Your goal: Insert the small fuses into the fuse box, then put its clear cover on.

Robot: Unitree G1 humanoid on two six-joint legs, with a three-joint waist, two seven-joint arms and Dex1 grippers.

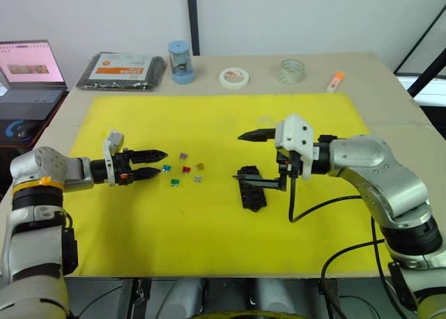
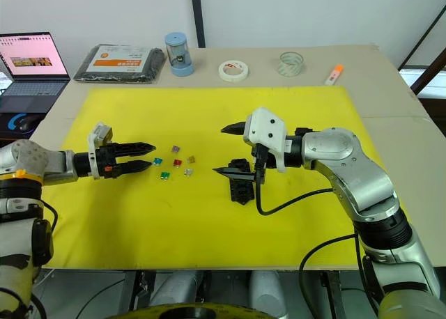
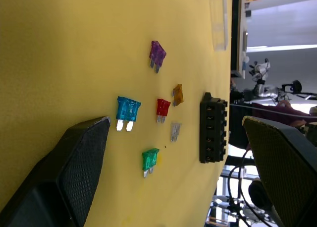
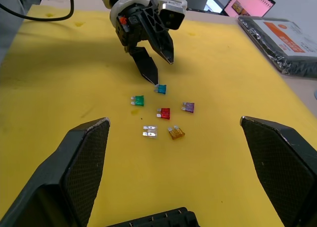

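Several small fuses lie loose on the yellow mat (image 1: 209, 228): teal (image 1: 166, 168), purple (image 1: 183, 155), red (image 1: 186, 169), brown (image 1: 200, 166), green (image 1: 174, 182) and grey (image 1: 198, 180). My left gripper (image 1: 162, 162) is open just left of them, its tips close to the teal fuse. The black fuse box (image 1: 251, 192) lies right of the fuses, slots up. Open wide with nothing held, my right gripper (image 2: 219, 150) hovers at the box, its lower finger over the box. The clear cover (image 3: 219, 20) lies flat on the mat beyond the box.
Along the table's back edge are a black packet with an orange label (image 1: 122, 70), a blue cylinder (image 1: 180, 61), a white tape roll (image 1: 233, 77), a clear tape roll (image 1: 292, 70) and an orange marker (image 1: 335, 81). A laptop (image 1: 28, 75) sits far left.
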